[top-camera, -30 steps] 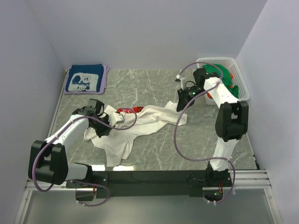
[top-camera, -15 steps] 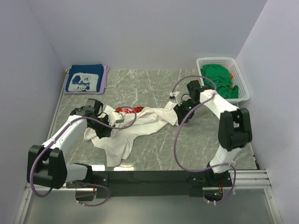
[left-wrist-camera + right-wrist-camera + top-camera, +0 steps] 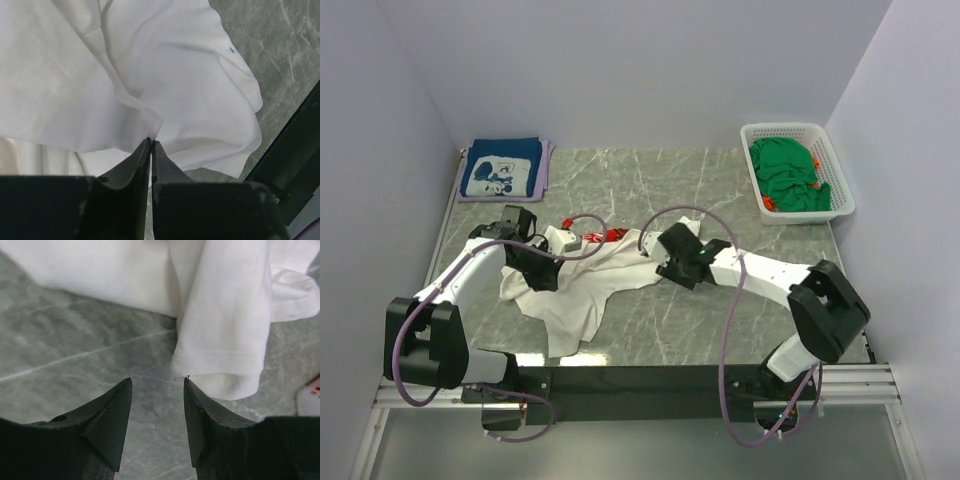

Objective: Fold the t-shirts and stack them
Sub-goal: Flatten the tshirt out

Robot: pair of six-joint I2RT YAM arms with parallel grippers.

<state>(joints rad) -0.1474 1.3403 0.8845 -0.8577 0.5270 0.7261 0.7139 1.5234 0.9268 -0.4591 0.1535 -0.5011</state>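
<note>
A large white t-shirt with red lettering lies crumpled at the table's middle left. My left gripper sits low on its left part; in the left wrist view its jaws are closed on a fold of the white cloth. My right gripper is open at the shirt's right edge; in the right wrist view it hovers just short of a rolled hem, holding nothing. A folded navy t-shirt with white cartoon print lies at the back left. Green t-shirts fill the basket.
A white lattice basket stands at the back right against the wall. White walls close in the left, back and right sides. The black rail with the arm bases runs along the near edge. Grey marble tabletop shows to the right.
My right arm has swung from the basket down and left to the white shirt's right edge. My left gripper has stayed on the shirt, shifting only slightly.
</note>
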